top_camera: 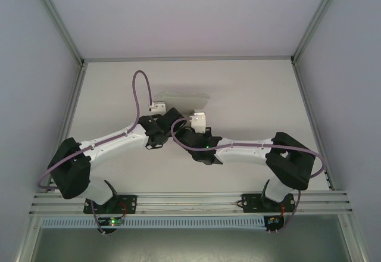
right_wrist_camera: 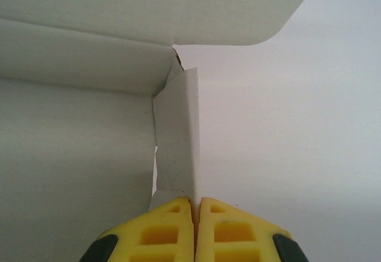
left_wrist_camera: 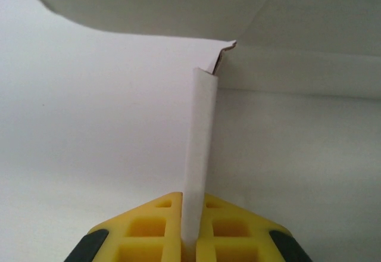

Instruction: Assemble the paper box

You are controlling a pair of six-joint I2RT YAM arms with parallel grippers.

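Robot arms in white and black reach in from the near edge of a white table (top_camera: 256, 95). The left arm (top_camera: 113, 140) and right arm (top_camera: 244, 149) meet near the middle of the table. Just beyond their wrists is the paper box (top_camera: 182, 100), a pale shape of thin white card with a rounded far edge, partly hidden by the arms.

In the left wrist view, the left gripper (left_wrist_camera: 189, 217) has its yellow fingers (left_wrist_camera: 149, 226) pressed onto a narrow flap (left_wrist_camera: 201, 143) of card. The flap is seen edge-on and rises straight up from the fingers to a corner of the box, where its tip looks slightly crumpled. A broad white panel (left_wrist_camera: 333, 18) of the box spreads above.

In the right wrist view, the right gripper (right_wrist_camera: 194, 205) has its yellow fingers (right_wrist_camera: 232, 229) squeezed together on the lower edge of a side flap (right_wrist_camera: 178, 137). This flap runs up to a box corner beneath a rounded top flap (right_wrist_camera: 226, 6).
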